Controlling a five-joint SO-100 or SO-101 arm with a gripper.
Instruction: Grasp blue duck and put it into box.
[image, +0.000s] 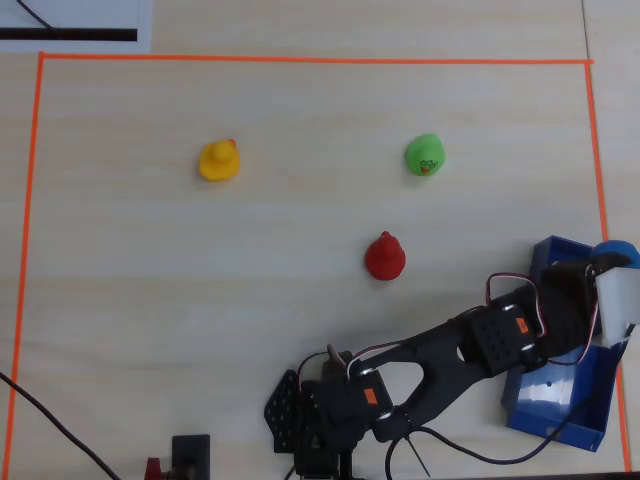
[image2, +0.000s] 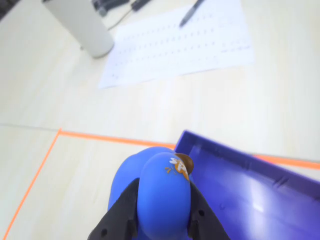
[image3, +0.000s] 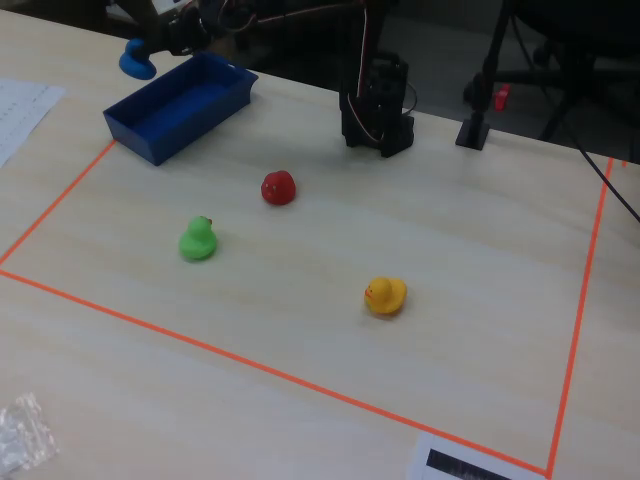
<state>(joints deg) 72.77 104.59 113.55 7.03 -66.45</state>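
Observation:
The blue duck (image2: 162, 187) fills the bottom of the wrist view, squeezed between my gripper's (image2: 163, 200) two black fingers (image2: 125, 210). The gripper is shut on it. Seen from overhead, the duck (image: 613, 250) is held at the far right, by the edge of the dark blue box (image: 560, 402), which the arm partly covers. The fixed view shows the duck (image3: 135, 58) raised off the table just beyond the box's (image3: 170, 135) far left corner. In the wrist view the box's rim (image2: 220, 147) lies directly to the right of the duck.
A red duck (image: 385, 256), a green duck (image: 425, 154) and a yellow duck (image: 219, 160) stand inside the orange tape border (image: 300, 60). Beyond the tape, the wrist view shows a printed sheet (image2: 175, 42) and a white cylinder (image2: 82, 22).

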